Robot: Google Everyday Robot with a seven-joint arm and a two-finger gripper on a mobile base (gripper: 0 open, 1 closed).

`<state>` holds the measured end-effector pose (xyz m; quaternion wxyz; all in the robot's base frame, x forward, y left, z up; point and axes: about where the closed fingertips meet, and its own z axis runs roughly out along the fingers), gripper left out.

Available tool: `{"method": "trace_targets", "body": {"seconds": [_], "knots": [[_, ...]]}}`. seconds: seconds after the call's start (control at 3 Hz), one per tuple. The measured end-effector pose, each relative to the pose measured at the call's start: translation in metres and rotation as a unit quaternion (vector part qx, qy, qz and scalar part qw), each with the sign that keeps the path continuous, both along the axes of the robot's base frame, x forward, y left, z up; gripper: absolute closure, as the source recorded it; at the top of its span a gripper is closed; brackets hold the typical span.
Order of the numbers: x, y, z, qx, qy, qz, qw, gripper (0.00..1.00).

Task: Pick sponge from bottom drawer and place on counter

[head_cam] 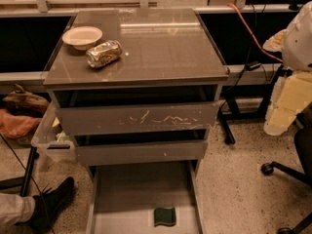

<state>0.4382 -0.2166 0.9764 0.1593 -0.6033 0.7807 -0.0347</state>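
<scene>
Dark green rectangular sponge [165,216] is lying flat near the front of the pulled-out, shallow grey metal bottom drawer [122,189].
White rounded arm casing [300,38] is hanging at the right edge, well apart from the cabinet; the gripper is empty, but how far it is open cannot be told. Bare drawer floor is spreading around the sponge between low side rails. Glossy grey-brown counter slab [165,48] is carrying a white bowl [82,36] and crushed gold can [103,53] at its left.
</scene>
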Motion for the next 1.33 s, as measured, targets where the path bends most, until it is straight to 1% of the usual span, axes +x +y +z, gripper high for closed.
{"method": "trace_targets", "body": {"seconds": [0.33, 0.67, 1.0, 1.33], "knots": [[0.000, 0.000, 0.000, 0.000, 0.000, 0.000, 1.0000, 0.00], [0.003, 0.010, -0.026, 0.027, 0.003, 0.003, 0.9996, 0.00], [0.009, 0.045, -0.124, 0.092, 0.019, 0.018, 0.9954, 0.00], [0.009, 0.045, -0.125, 0.092, 0.019, 0.018, 0.9954, 0.00]]}}
